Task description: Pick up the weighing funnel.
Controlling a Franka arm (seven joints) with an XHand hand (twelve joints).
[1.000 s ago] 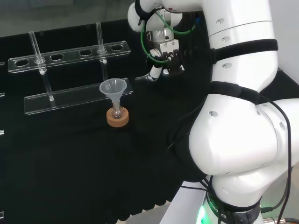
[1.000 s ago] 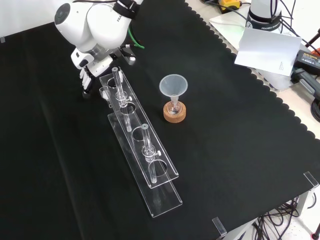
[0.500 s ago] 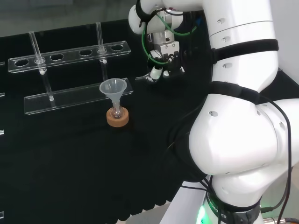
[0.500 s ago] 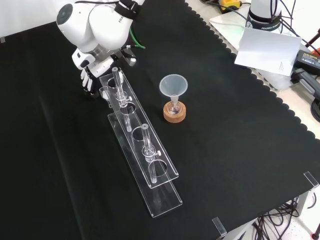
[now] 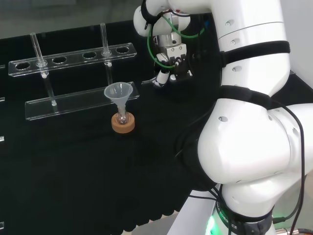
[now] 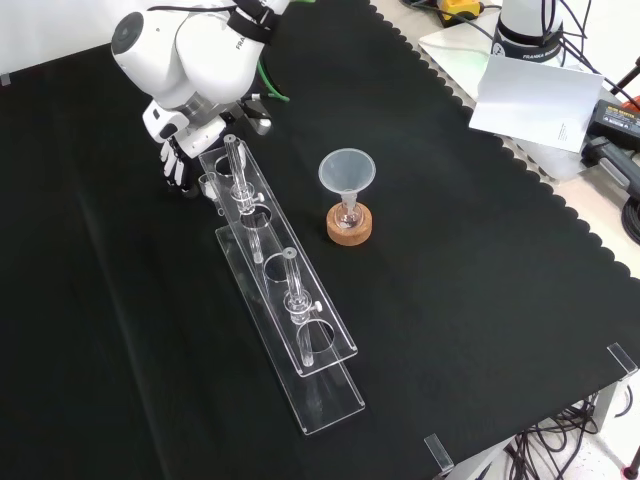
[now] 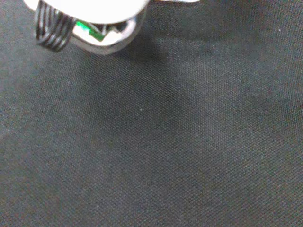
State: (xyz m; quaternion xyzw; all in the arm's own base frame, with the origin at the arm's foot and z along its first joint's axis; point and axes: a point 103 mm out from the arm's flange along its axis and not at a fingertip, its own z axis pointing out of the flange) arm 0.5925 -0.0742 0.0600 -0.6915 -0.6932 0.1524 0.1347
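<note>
Reaching down to the black cloth [image 6: 480, 250] at the far end of the clear rack [image 6: 290, 320] in the front view, my hand [image 6: 176, 158] sits just left of that rack; I cannot tell whether it is spread or closed. The weighing funnel [image 6: 208, 183], a small clear piece, is between my hand and the rack's far end, and I cannot tell whether I touch it. In the head view my hand [image 5: 166, 73] is beside the rack's right end, with a thin clear stem showing at its left. The funnel [image 6: 346, 170] stands mouth up in a small flask on a cork ring [image 6: 349, 228], right of the rack and well apart from my hand. Past the cloth's scalloped far right edge lie a white sheet of paper [image 6: 535, 100] and dark cables [image 6: 625, 205]. Close up, the wrist view shows the cloth's fine dark weave [image 7: 165, 142].
</note>
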